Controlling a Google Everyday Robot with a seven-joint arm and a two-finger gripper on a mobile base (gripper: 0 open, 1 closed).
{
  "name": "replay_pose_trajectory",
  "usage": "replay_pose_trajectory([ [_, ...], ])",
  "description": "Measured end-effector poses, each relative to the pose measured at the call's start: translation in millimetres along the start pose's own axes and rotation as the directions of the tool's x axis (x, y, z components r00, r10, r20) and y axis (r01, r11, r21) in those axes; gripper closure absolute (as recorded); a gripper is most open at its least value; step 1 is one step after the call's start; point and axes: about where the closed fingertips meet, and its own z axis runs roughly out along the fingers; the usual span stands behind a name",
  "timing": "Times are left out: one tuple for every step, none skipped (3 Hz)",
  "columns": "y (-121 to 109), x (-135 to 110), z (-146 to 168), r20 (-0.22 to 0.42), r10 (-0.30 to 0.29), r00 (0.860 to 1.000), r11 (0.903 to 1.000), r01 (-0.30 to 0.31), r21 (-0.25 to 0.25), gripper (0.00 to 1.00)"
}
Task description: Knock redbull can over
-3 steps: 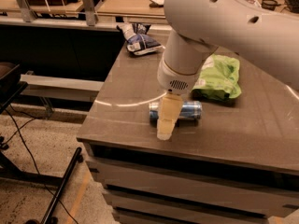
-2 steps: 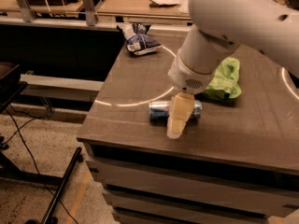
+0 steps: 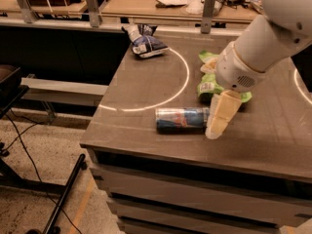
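Observation:
The redbull can (image 3: 181, 120) lies on its side on the grey table (image 3: 146, 82), near the front edge, with its length running left to right. My gripper (image 3: 218, 118) hangs from the white arm at the can's right end, its cream fingers pointing down over the table. The fingers partly cover the can's right end.
A lime-green snack bag (image 3: 210, 79) lies just behind the gripper, partly hidden by the arm. A dark blue and white snack bag (image 3: 145, 42) lies at the table's back left. A wooden bench with clutter stands behind. The table's front edge is close to the can.
The arm and gripper have swung to the right, uncovering most of the can. The can lies flat in the same place.

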Motion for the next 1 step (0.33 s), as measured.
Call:
replay_pose_trajectory([
  [-0.3,0.5,-1.6,0.002,-0.005,1.000,1.0000,0.004,0.003,0.00],
])
